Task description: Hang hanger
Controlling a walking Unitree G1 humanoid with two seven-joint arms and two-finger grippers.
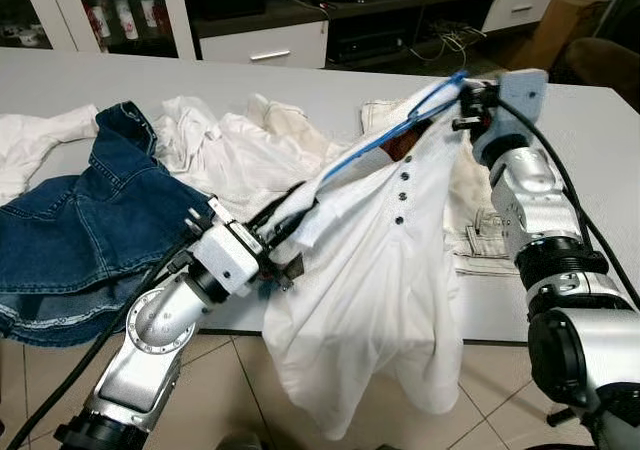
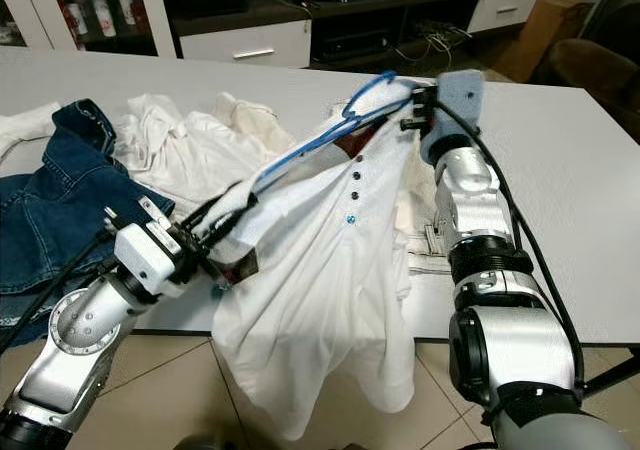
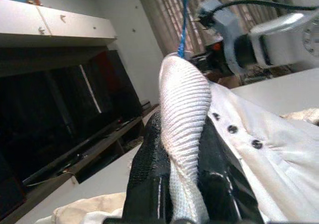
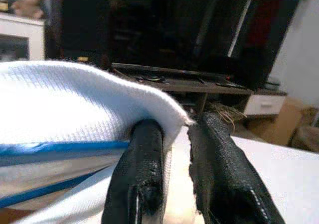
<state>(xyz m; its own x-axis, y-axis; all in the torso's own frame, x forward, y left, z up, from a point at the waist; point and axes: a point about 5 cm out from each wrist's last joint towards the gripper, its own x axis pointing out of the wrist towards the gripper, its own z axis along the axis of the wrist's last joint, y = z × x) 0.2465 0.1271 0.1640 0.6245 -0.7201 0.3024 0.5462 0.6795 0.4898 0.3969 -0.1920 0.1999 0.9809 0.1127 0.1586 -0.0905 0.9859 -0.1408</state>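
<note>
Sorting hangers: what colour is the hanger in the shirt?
Blue hanger, clearest in the left eye view.

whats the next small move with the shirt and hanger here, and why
Probably let go with the right gripper and draw it away to the right, keeping the left in place. The white shirt is already on the blue hanger; the left gripper pinches the collar, the right gripper the collar end. The hem droops past the table edge, and no rail is in view yet.

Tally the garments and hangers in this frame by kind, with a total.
White polo shirt, held up by both grippers: 1
Blue hanger inside it: 1
Denim garment on the table: 1
White or cream garments lying on the table, at least: 3; the pile is hard to separate
Total: about 6
</note>
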